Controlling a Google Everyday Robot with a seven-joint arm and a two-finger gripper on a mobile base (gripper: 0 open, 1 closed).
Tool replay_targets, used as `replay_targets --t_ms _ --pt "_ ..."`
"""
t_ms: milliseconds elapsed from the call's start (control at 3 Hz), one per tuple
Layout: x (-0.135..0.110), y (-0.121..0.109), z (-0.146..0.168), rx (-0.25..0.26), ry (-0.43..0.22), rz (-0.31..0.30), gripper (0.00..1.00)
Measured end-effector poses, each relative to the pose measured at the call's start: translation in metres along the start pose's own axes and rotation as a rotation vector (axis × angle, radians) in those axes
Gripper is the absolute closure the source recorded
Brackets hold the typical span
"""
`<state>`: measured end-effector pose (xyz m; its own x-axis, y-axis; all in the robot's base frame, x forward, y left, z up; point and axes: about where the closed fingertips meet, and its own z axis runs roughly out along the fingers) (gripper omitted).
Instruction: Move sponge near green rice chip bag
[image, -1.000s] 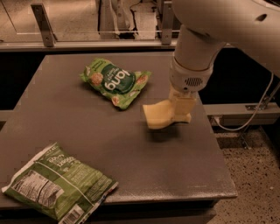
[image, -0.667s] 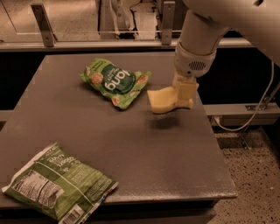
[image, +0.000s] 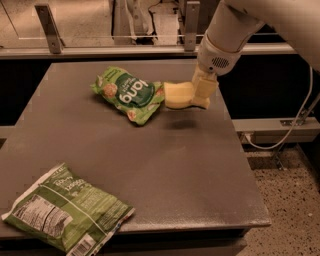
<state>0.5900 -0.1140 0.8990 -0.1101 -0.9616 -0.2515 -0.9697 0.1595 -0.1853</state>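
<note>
Holding the sponge (image: 176, 95) by its right end, my gripper (image: 202, 94) hangs over the far right part of the table (image: 190, 165), jaws starting to open on the foam. The sponge is clear of the surface, with its shadow on the table just below. Its free left end is just beside the right edge of the green rice chip bag (image: 131, 94); whether the two touch I cannot tell.

Handling, as judged: the sponge is light, soft foam. It will compress under the jaws and is unlikely to slip or break. It appears to sag little, though held at one end only. A grip across the thick body suits it, as taken now. The bag next to it looks light and crinkled, and a careless lowering could nudge it.

Count: one sponge; one green rice chip bag; one larger, darker green bag (image: 67, 207) with a white label, at the near left corner, well apart; one gripper; one table.
</note>
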Motion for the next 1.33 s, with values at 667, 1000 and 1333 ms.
replay_targets --t_ms 667,1000,1333 --pt "-0.0253 -0.0152 0.0218 0.043 -0.077 0.014 0.35" --pt "-0.0260 -0.0150 0.0234 0.042 -0.078 0.013 0.12" --pt "-0.0266 -0.0147 0.0250 0.039 -0.077 0.012 0.00"
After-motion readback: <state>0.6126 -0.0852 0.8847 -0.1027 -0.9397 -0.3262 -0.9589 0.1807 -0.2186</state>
